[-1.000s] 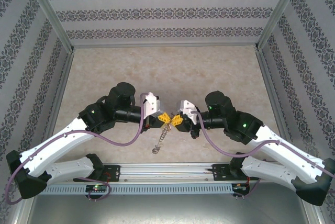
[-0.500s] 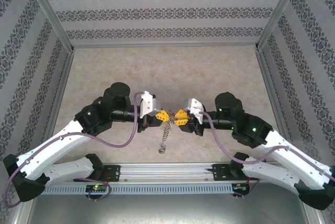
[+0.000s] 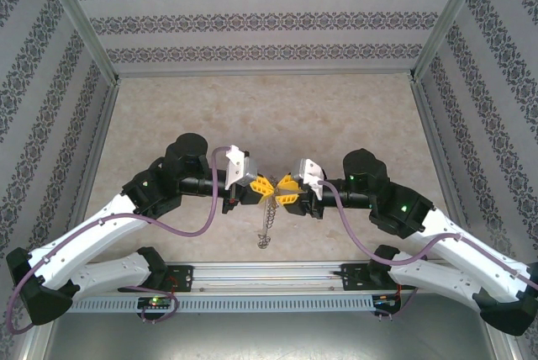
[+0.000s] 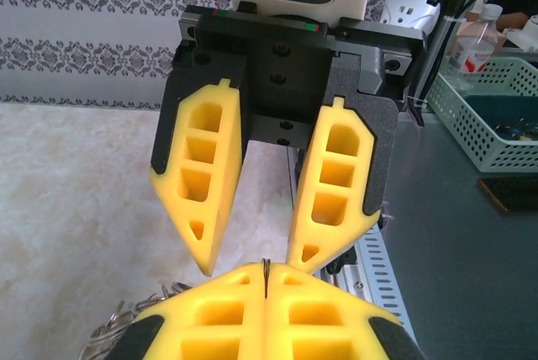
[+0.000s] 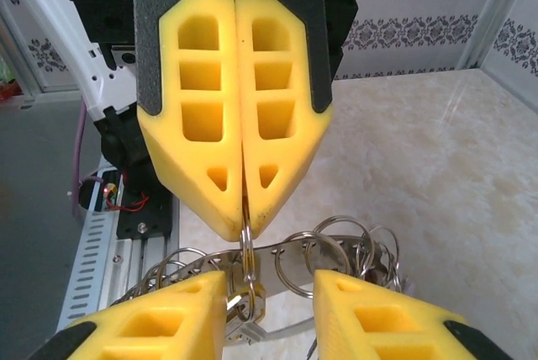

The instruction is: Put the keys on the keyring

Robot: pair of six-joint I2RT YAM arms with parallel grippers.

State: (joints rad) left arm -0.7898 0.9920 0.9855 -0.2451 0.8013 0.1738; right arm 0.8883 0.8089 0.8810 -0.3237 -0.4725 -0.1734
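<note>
1. Nearest the camera, the metal rail (image 3: 269,276) is running along the table's near edge, and both arm bases are sitting on it.
2. Just beyond the rail, the keyring (image 3: 266,224) is hanging as a thin string of linked metal rings between the two arms. Its low end is dangling over the table (image 3: 252,116). Cannot tell whether the lowest ring is touching the surface.
3. At the top of that string, the left gripper (image 5: 245,227) is pinching one ring of the keyring edge-on. Its yellow fingers are pressing flat together with no gap, and the ring is poking out below their tips.
4. Facing it tip to tip, the right gripper (image 4: 252,261) is standing with its jaws apart. In the right wrist view its fingers are flanking the cluster of rings without clamping anything.
5. The rest of the rings are bunching just under and beside the pinched one. The keys are too tangled among the rings to tell apart.
6. Farther off, bare marbled tabletop is stretching back to the patterned back wall (image 3: 269,23).
</note>
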